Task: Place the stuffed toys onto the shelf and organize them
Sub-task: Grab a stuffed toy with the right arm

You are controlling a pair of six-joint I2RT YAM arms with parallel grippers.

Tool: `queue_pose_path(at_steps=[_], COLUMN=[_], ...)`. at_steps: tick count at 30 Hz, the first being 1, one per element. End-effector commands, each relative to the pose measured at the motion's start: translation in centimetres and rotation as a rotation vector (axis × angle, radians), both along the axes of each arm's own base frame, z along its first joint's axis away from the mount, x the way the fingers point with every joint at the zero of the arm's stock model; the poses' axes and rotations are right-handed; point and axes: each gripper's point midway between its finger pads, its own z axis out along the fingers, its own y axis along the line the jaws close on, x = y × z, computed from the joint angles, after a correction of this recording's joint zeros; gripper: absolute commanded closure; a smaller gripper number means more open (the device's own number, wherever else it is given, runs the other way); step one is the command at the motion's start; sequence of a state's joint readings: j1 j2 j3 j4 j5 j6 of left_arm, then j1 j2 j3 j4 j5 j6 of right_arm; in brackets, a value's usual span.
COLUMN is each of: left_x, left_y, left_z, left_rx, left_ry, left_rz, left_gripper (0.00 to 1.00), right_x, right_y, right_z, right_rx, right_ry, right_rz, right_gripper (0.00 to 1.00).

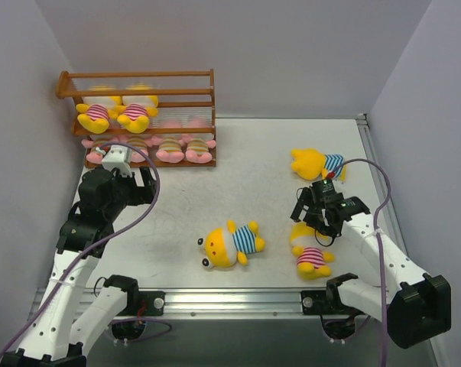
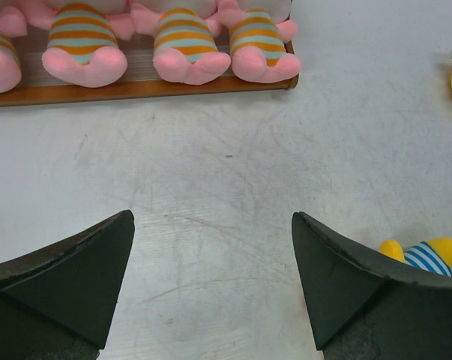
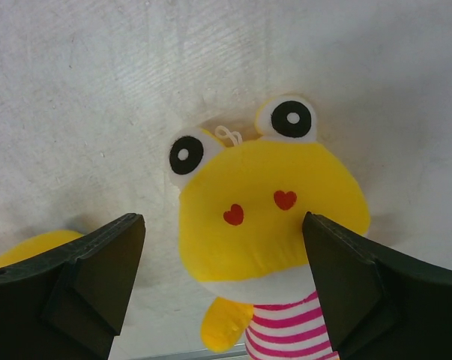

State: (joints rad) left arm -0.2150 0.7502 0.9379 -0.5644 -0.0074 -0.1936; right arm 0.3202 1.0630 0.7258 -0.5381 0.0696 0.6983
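Left tool and right tool gape empty, right over soft, round-headed yellow plush.

Likely a robotics lab: a scuffed white table boxed in by plain grey walls.

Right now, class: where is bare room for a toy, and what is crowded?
Free: middle tier of brown wooden shelf, right of two yellow plush toys; grey tabletop between shelf and central blue-striped yellow plush. Crowded: bottom tier, four pink plush toys.
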Motion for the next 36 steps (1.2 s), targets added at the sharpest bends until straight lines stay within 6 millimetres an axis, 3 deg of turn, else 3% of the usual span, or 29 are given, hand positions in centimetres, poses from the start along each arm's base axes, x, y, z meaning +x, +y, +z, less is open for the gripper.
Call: queue_pose_path(at_steps=[1,4,10,13,14,16,17,19,31,36], left_x=[0.6,0.5,0.2,0.2,0.1,0.0,0.0,0.0,0.1,-0.3], left_y=[0.1,0.0,-1.3,-1.6,-1.7,-2.3,-2.7,-3.1,-6.7,-8.6], left_z=[2.0,1.7,1.6,1.3,1.3,1.3,1.3,1.4,-0.8,-1.2], left_rx=[0.031,0.044,0.033,0.029,0.024,0.009,-0.001,-0.016,-0.140,-0.161], left_ry=[-0.090,-0.089,-0.089,-0.085,-0.084,-0.084,-0.084,-0.086,0.033,0.058], left_rz=[0.006,-0.002,-0.064,-0.081,-0.086,-0.115,-0.131,-0.147,-0.252,-0.286], left_gripper=[0.06,0.06,0.06,0.06,0.06,0.06,0.06,0.06,0.06,0.06], right_x=[-2.1,-2.6,-1.2,-0.4,0.1,0.6,1.2,2.1,8.3,8.5], right_y=[-0.3,0.2,3.0,4.6,5.0,5.3,5.6,5.6,5.9,5.9], right_z=[-1.8,-3.3,-4.2,-4.7,-5.0,-5.0,-4.9,-4.4,3.5,4.3], right_rx=[-0.012,0.001,0.047,0.062,0.063,0.058,0.061,0.051,0.116,0.117], right_ry=[0.104,0.131,0.094,0.078,0.069,0.054,0.038,0.004,-0.316,-0.335], right_rz=[-0.020,-0.023,-0.005,0.016,0.019,0.020,0.020,0.009,-0.106,-0.105], right_gripper=[0.11,0.19,0.40,0.57,0.69,0.81,0.92,1.00,1.00,1.00])
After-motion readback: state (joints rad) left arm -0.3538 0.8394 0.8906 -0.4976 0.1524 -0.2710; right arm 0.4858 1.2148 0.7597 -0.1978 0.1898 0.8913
